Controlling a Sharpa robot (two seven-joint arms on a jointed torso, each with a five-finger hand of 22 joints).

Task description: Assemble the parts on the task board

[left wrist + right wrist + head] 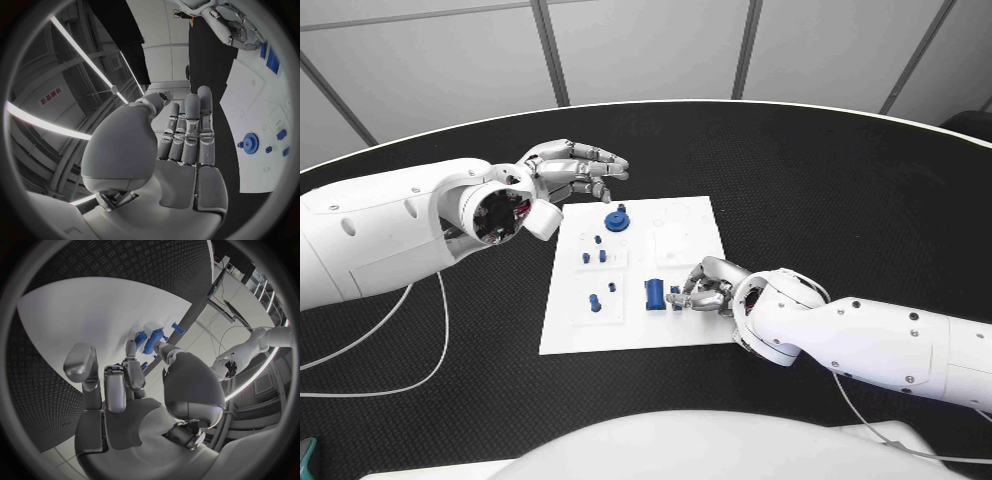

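Note:
The white task board [689, 225] lies in the middle of the black table. On it are a blue gear [616, 219], several small blue pegs [594, 303] and a taller blue block [653, 292]. My right hand [708, 283] rests over the board's near right part, fingers curled down. Thumb and a finger are open around a small blue part [678, 298] next to the block; the right wrist view shows this part [145, 365] between the fingertips. My left hand [574, 168] hovers off the board's far left corner with fingers [190, 130] stretched out and nothing in it. The left wrist view shows the gear [251, 143].
Black table surface [848, 200] surrounds the board on all sides. White cables [401, 330] trail over the table at the near left, and another cable [870, 420] runs under my right arm.

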